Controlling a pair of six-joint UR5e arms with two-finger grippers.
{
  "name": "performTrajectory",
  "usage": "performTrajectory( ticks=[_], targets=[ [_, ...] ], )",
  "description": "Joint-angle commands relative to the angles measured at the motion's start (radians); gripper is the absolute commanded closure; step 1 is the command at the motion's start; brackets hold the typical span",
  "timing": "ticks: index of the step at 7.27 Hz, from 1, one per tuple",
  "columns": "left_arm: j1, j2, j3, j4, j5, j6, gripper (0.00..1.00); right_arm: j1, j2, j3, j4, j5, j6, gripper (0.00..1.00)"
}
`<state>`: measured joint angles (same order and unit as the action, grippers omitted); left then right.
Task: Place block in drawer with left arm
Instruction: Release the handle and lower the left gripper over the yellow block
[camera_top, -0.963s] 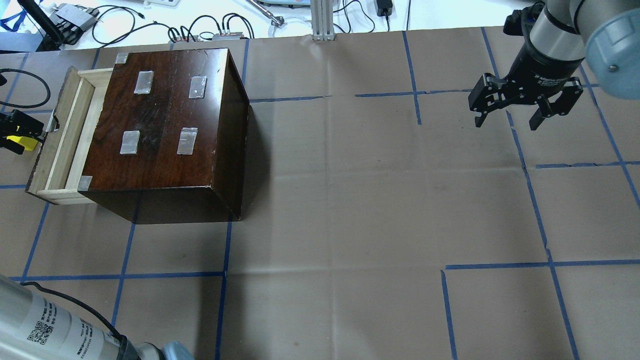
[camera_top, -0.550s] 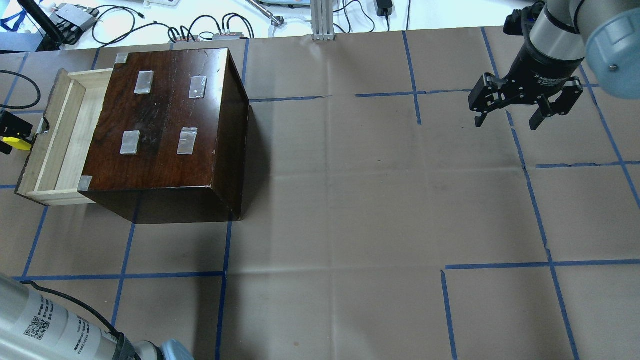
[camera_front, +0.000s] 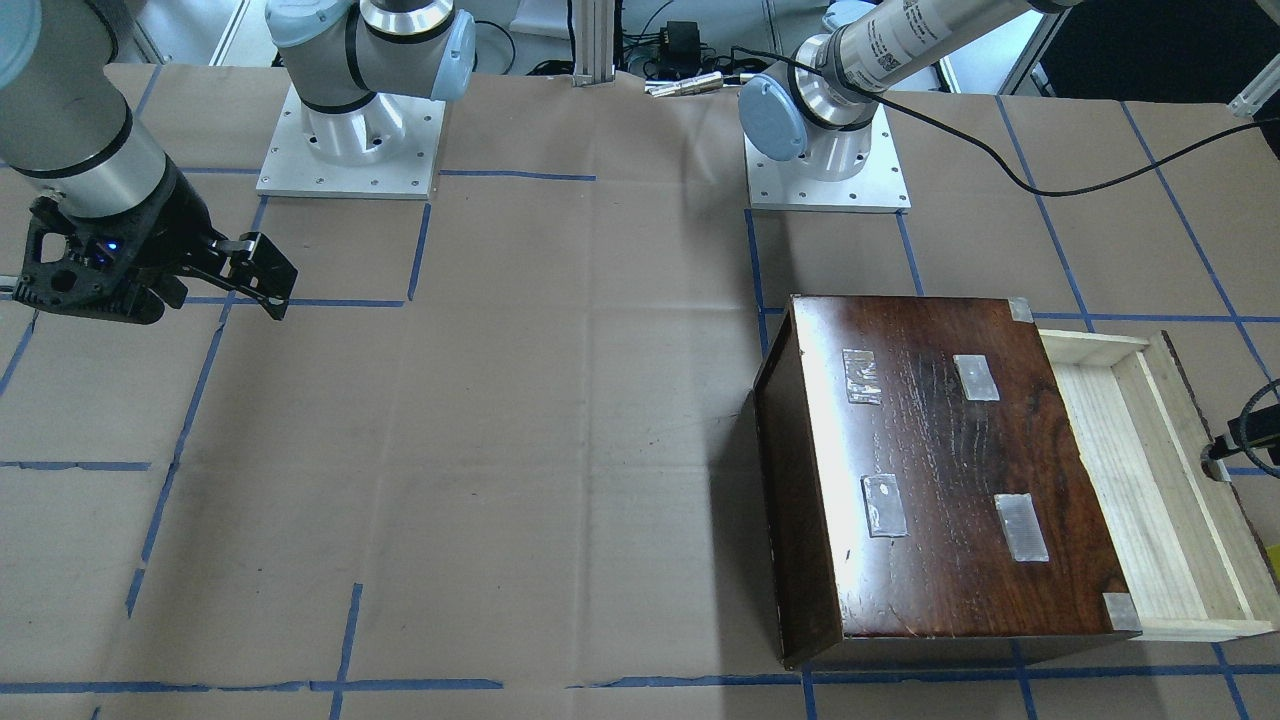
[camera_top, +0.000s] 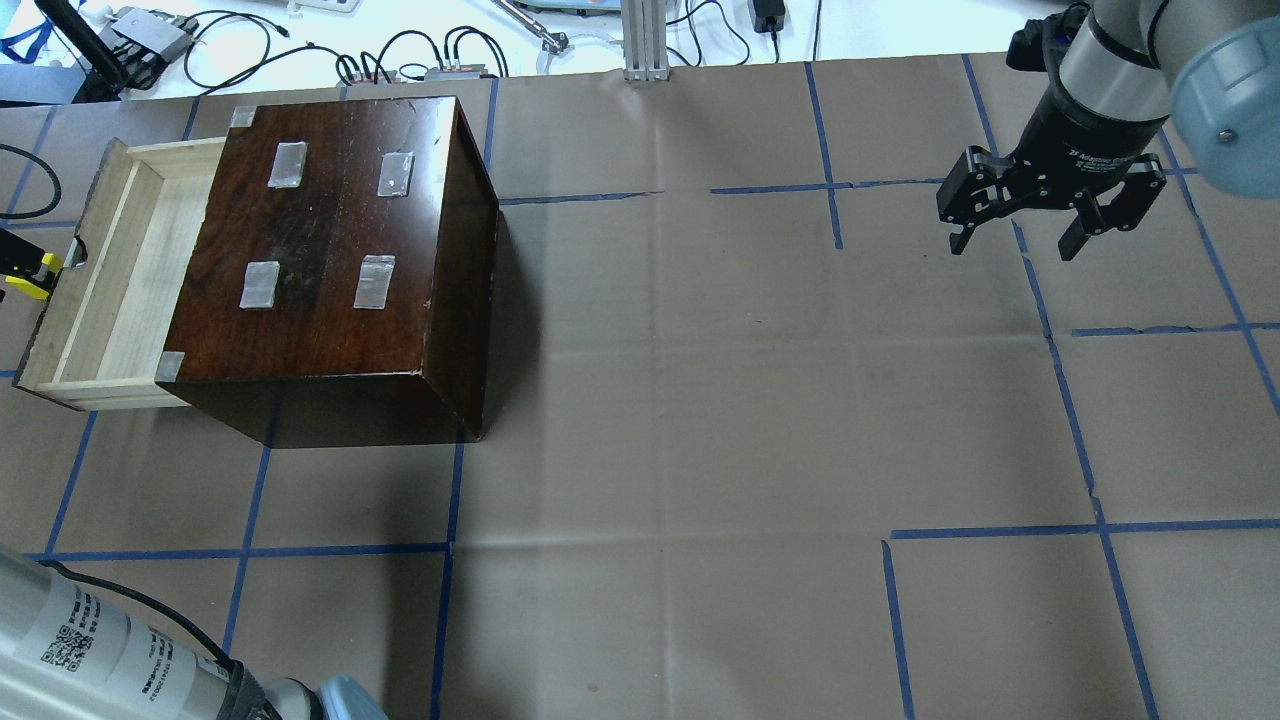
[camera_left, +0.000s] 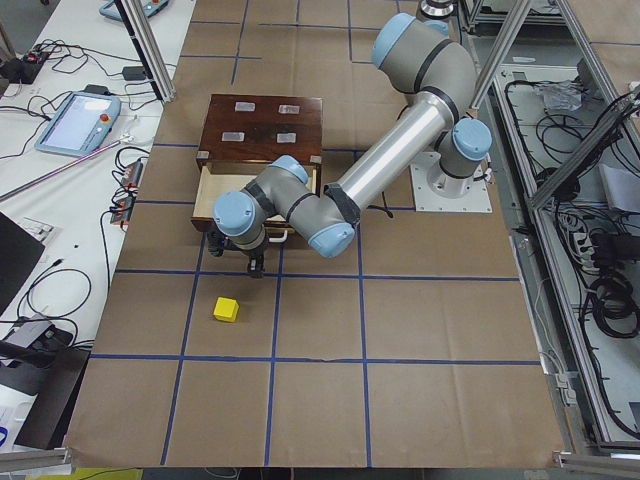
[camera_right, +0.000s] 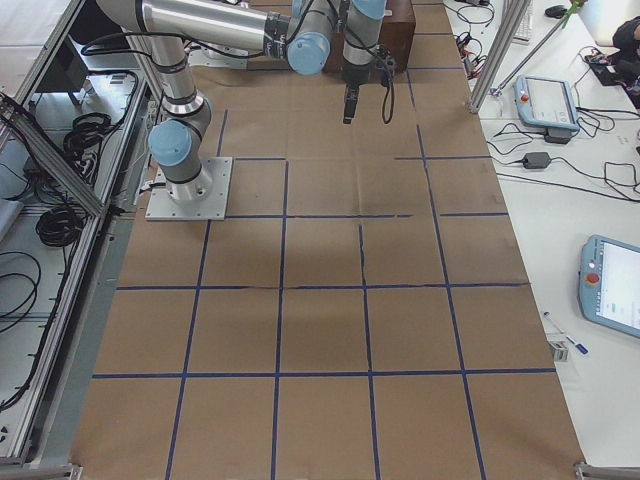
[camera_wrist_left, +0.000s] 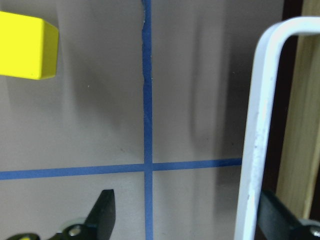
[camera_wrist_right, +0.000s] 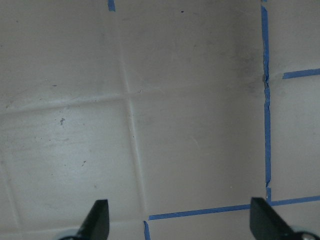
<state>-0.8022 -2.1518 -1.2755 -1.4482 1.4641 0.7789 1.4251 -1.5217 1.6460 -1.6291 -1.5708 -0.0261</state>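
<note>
Left gripper (camera_wrist_left: 186, 200): you are seeing its jaws standing wide apart, the handle (camera_wrist_left: 250, 130) lying between them.
Block (camera_left: 227, 309): sitting on the paper (camera_top: 700, 400), near the pulled-out drawer (camera_top: 130, 280).
Right gripper (camera_top: 1013, 247): hanging spread apart.

Block (camera_left: 227, 310): yellow cube, flat on tabletop (camera_left: 300, 400), lying apart from the drawer front.
Drawer (camera_top: 120, 285): pale wood, pulled well out of dark box (camera_top: 330, 250).
Left arm (camera_left: 385, 160): wrist low before the drawer. Its tool (camera_wrist_left: 186, 210) has fingers spread, straddling the white handle (camera_wrist_left: 252, 150).
</note>
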Motion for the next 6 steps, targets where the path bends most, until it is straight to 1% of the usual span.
performTrajectory(
  ticks=[1, 2, 3, 5, 6],
  targets=[
    [0.003, 0.000, 0.008, 0.000, -0.001, 0.003, 0.01, 0.000, 0.000, -0.002, 0.000, 0.000, 0.002, 0.00],
    [0.003, -0.003, 0.037, 0.000, -0.001, 0.003, 0.01, 0.000, 0.000, 0.000, 0.000, 0.000, 0.000, 0.00],
    [0.005, -0.040, 0.095, 0.000, -0.001, 0.014, 0.01, 0.000, 0.000, 0.000, 0.000, 0.000, 0.002, 0.00],
    [0.005, -0.167, 0.255, 0.031, 0.001, 0.051, 0.02, 0.000, 0.000, 0.000, 0.000, 0.000, 0.002, 0.00],
    [0.000, -0.228, 0.318, 0.085, 0.001, 0.051, 0.02, 0.000, 0.000, 0.000, 0.000, 0.000, 0.002, 0.00]
  ],
)
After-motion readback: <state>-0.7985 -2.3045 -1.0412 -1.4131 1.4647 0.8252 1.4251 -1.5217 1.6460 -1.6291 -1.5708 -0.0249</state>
